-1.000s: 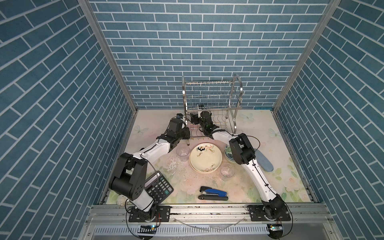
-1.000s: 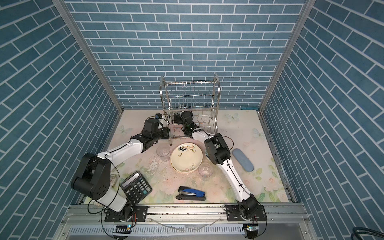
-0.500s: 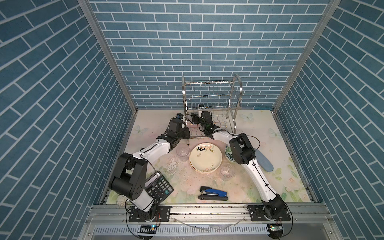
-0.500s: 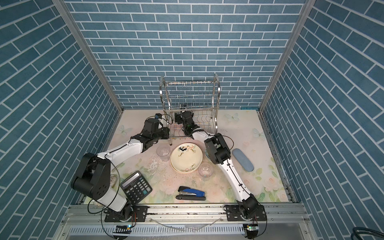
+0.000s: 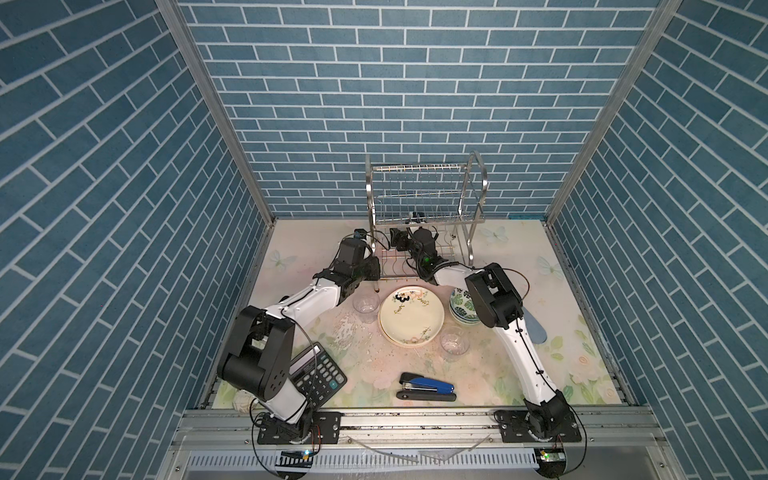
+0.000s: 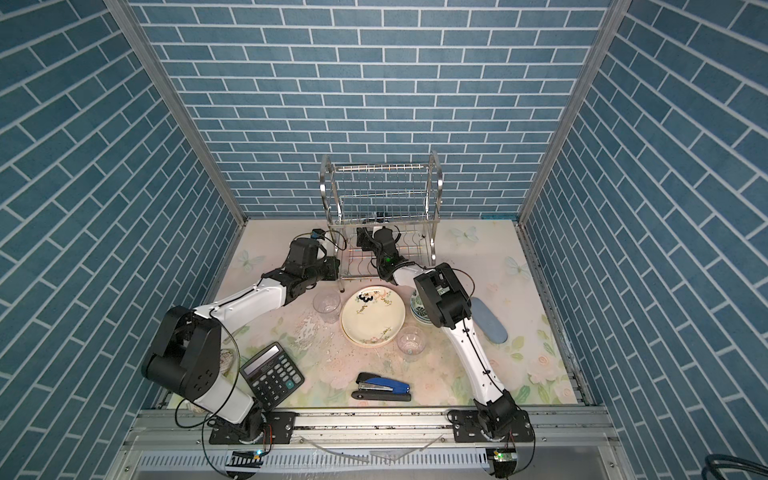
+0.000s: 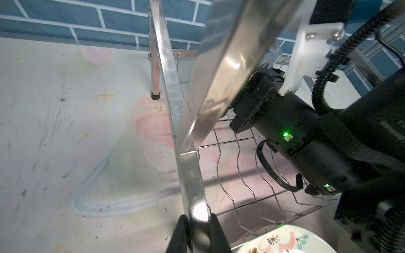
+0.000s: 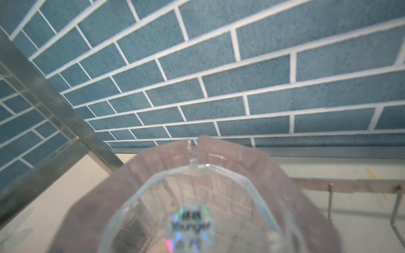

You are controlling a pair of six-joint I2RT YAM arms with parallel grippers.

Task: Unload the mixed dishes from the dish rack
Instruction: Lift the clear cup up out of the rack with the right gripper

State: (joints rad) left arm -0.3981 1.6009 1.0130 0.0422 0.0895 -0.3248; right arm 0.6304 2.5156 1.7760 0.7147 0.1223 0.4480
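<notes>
We see the left pincer [image 7: 199,230] clamped on the dish rack [image 7: 192,166] at its near corner, 11 o'clock on the counter [image 5: 299,249]. At 12, the right pincer [image 5: 398,240] sits low inside the rack, the tumbler [image 8: 192,219] dead ahead, base-first (gripped? we cannot tell).

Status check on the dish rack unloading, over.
Left claw clamped on dish rack side frame. Right claw under upper shelf at clear tumbler, grip unconfirmed. Plates, bowls, two tumblers on table. Upper shelf may limit lift.
</notes>
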